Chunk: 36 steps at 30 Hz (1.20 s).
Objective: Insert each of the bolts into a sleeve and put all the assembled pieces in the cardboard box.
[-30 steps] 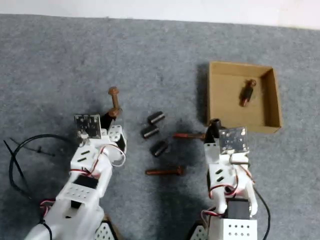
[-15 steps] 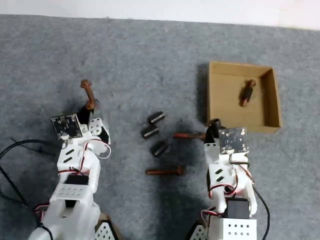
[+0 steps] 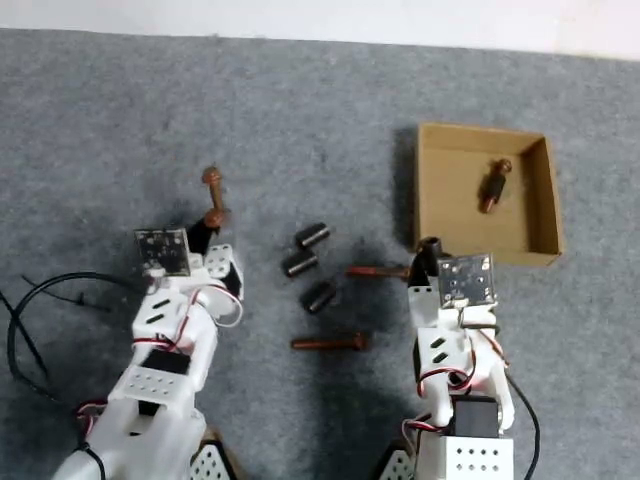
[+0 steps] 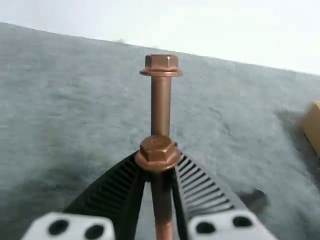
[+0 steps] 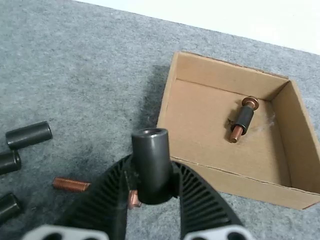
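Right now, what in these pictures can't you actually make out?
1. Left wrist view: the left claw grips a bolt. Its shaft runs off the picture's edge, and its head hides where the farther bolt ends.
2. Right wrist view: the right claw and its sleeve cover part of a loose bolt on the carpet.
3. Right wrist view: two loose sleeves are cut off by the picture's edge.

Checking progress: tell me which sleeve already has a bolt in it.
The sleeve inside the cardboard box: a copper bolt sticks out both ends. The three loose sleeves on the carpet show no bolt, nor does the one in the right gripper.
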Motion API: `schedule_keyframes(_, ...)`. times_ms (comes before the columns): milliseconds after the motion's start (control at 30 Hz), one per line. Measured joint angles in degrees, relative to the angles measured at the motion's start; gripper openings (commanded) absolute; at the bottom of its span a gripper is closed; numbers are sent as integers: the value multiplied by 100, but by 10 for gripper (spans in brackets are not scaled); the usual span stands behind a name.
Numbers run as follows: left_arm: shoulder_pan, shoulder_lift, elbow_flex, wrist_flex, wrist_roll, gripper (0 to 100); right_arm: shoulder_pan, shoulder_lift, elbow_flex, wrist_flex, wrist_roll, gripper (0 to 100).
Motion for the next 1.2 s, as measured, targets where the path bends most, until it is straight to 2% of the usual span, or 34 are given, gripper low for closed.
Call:
schedule_keyframes(100,-97,0,0,-44,0,4,0,0,0,0,0,10)
schedule_keyframes(267,615,0,0,422,0,4,0,0,0,0,0,10)
schedule_keyframes(333,475,0,0,378,0,4,0,0,0,0,0,10)
schedule_keyframes(467,-343,-9,0,-114,0,4,0,0,0,0,0,10)
schedule_keyframes(533,-273,-9,0,-44,0,4,0,0,0,0,0,10)
schedule_keyframes(667,334,0,0,334,-18,4,0,0,0,0,0,10)
schedule_keyframes(867,176,-9,9,334,-18,4,0,0,0,0,0,10)
schedule_keyframes(1033,985,-9,0,1231,-18,4,0,0,0,0,0,10)
schedule_keyframes(1200,1064,-9,-246,2470,-18,4,0,0,0,0,0,10)
